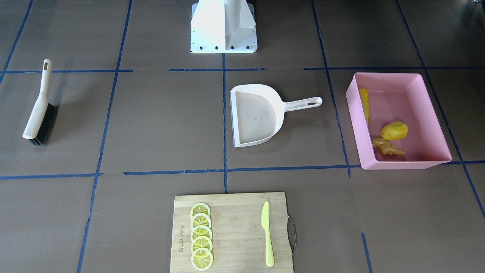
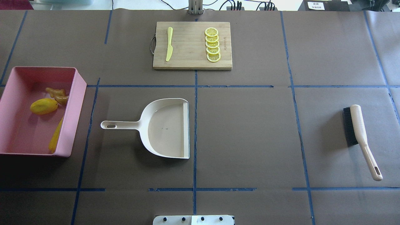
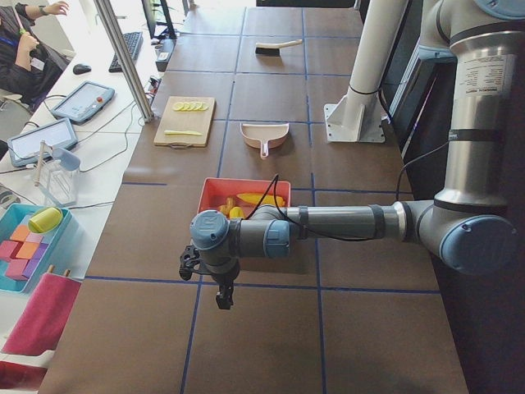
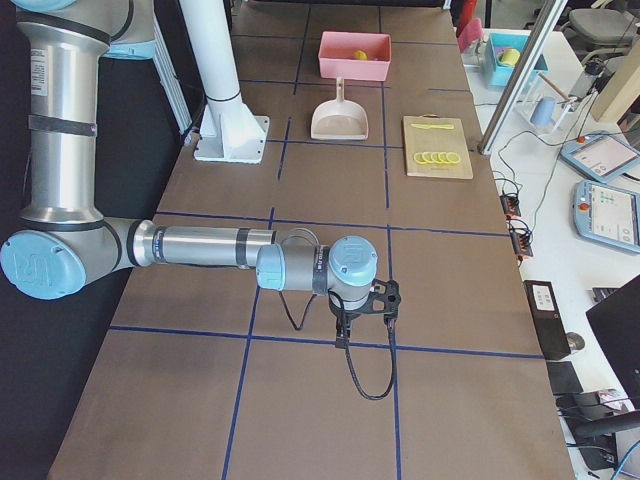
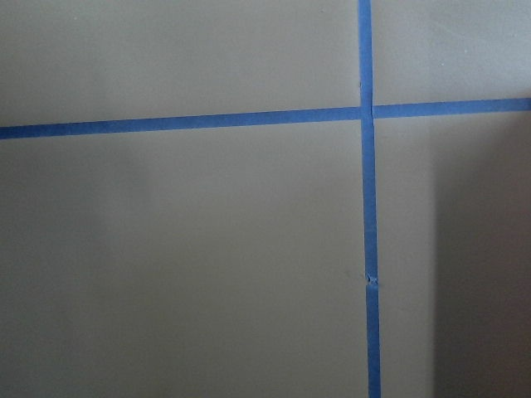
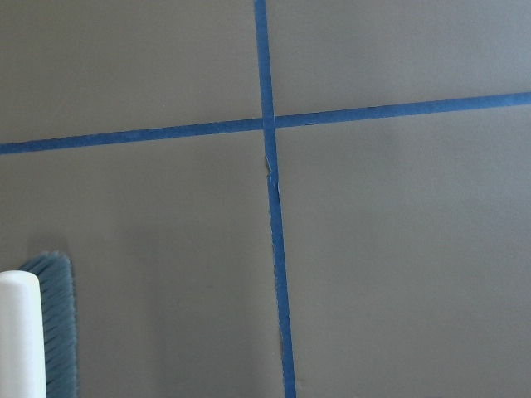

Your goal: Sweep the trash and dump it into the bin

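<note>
The pink bin (image 2: 76,103) stands at the table's left end, but on the right in the front view (image 1: 401,163). Inside it lie the corn cob (image 2: 56,137), the yellow oval fruit piece (image 2: 43,106) and the tan ginger root (image 2: 57,95). The beige dustpan (image 2: 165,128) lies empty at mid-table, handle toward the bin. The brush (image 2: 359,137) lies at the right end. My left gripper (image 3: 221,295) hangs beyond the bin and shows only in the exterior left view. My right gripper (image 4: 345,335) shows only in the exterior right view. I cannot tell whether either is open or shut.
A wooden cutting board (image 2: 190,59) at the far side carries several lemon slices (image 2: 212,45) and a lime-green knife (image 2: 169,43). The robot's base (image 1: 223,26) stands at the near edge. The brush's bristles (image 6: 54,323) show in the right wrist view.
</note>
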